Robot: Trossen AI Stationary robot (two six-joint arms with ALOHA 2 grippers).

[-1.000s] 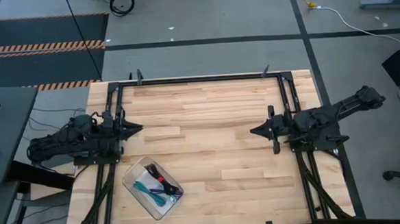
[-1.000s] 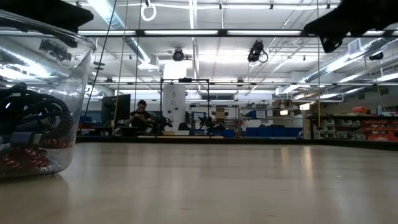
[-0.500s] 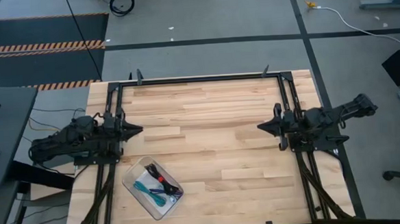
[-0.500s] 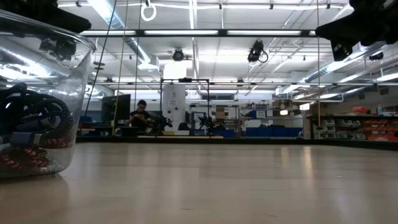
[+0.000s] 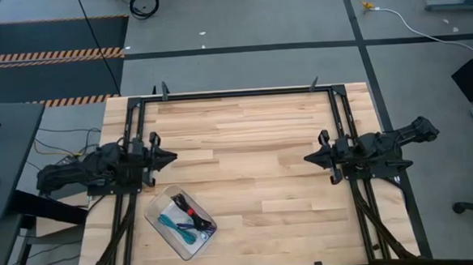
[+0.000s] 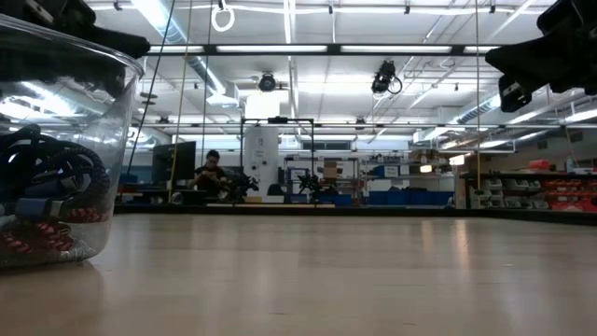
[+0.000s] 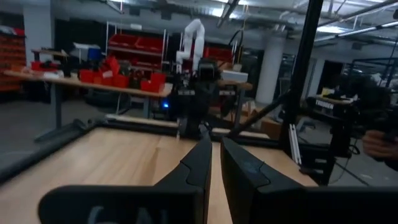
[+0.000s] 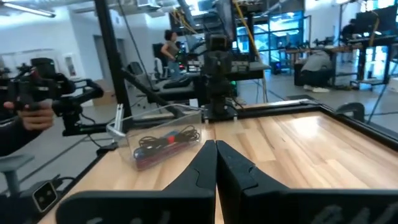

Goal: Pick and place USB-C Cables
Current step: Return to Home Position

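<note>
A pale wooden table [image 5: 253, 148], edged by a black frame [image 5: 242, 92], fills the overhead view, with one dark arm folded low along each side. The left arm [image 5: 84, 169] lies at the table's left edge and the right arm [image 5: 383, 145] at its right edge, both pointing inward across bare wood and well apart from each other.

The left gripper [image 5: 171, 157] hangs above the table's left margin. Its fingers [image 7: 202, 158] are drawn together to a thin slit and carry nothing. The right gripper [image 5: 307, 157] faces it from the opposite side. Its own wrist view shows the fingers [image 8: 202, 165] meeting at the tips, with nothing between them.

A clear tray [image 5: 155, 208] sits askew near the table's front-left corner, just in front of the left gripper and touching neither arm. The USB-C cables [image 5: 188, 218] lie bundled inside it. A teal cable [image 5: 173, 225] rests toward the tray's front wall and a black-and-red cable [image 5: 187, 207] nearer its middle. The other bundles form a dark tangle whose colours cannot be told apart from above. From table height the tray's curved wall looms at the left, with dark coils and a red-flecked bundle heaped on its floor.

Beyond the table, a person [image 6: 213, 168] sits at a distant workbench.
</note>
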